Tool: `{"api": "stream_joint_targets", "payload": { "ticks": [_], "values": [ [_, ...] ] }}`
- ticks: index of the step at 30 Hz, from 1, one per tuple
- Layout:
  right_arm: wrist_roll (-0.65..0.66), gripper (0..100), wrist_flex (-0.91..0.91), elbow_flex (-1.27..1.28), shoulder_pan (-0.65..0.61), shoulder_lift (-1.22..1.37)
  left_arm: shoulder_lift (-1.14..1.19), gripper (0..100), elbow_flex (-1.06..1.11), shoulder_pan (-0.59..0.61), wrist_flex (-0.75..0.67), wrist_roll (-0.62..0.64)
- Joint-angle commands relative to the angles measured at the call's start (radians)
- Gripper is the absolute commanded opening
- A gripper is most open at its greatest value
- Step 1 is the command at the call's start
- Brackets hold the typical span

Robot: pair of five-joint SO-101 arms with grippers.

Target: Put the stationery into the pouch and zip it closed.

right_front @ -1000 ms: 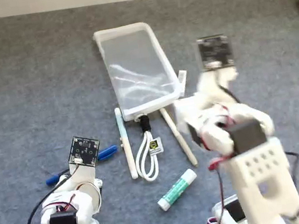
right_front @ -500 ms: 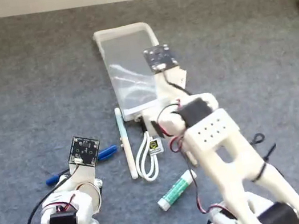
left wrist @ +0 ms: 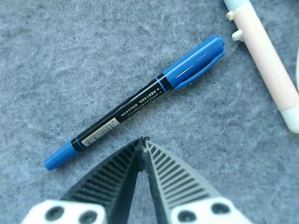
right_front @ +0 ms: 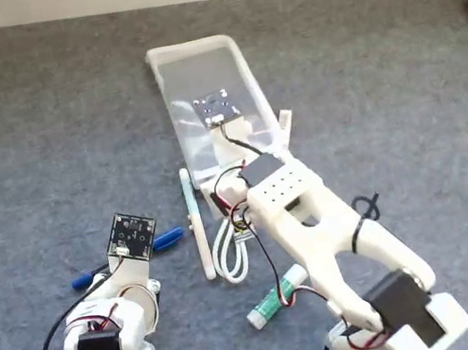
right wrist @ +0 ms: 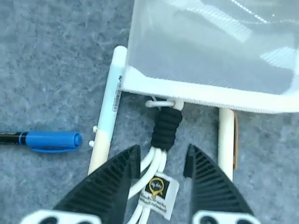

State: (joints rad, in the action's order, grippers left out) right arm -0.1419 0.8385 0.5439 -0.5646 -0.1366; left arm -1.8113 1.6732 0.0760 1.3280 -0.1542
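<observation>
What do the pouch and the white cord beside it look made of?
Pouch: seemingly translucent plastic or fine mesh, slightly glossy, with light streaks; white fabric-like edging. Cord: smooth white plastic-looking sheath, bundled by a matte black wrap, perhaps foam or fabric.

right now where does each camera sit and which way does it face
High view: fixed above the table, looking down on the pouch, left arm and right arm.
Left wrist view: on the left arm, looking down past the shut left gripper at the marker.
Right wrist view: on the right arm, looking down past the open right gripper at the cord and pouch edge.
Shared: both wrist views show the marker and the white pen.
</observation>
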Motion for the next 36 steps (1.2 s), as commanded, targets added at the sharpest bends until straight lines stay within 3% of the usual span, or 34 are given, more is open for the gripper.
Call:
{"api": "stream_joint_targets", "payload": {
  "ticks": [1,19,30,36],
  "values": [
    [-0.008,11.6,-0.07,-0.062,-0.013,0.013,-0.01,1,0.022,0.012,0.008,0.006],
    [-0.011,11.6,-0.093,-0.214,0.007,0.275,-0.01,1,0.022,0.012,0.008,0.006],
    [-0.008,11.1,-0.093,-0.211,0.027,0.305,-0.01,1,0.022,0.012,0.008,0.006],
    [-0.005,0.8,-0.093,-0.211,0.028,0.302,-0.01,1,0.022,0.012,0.008,0.006]
  ]
}}
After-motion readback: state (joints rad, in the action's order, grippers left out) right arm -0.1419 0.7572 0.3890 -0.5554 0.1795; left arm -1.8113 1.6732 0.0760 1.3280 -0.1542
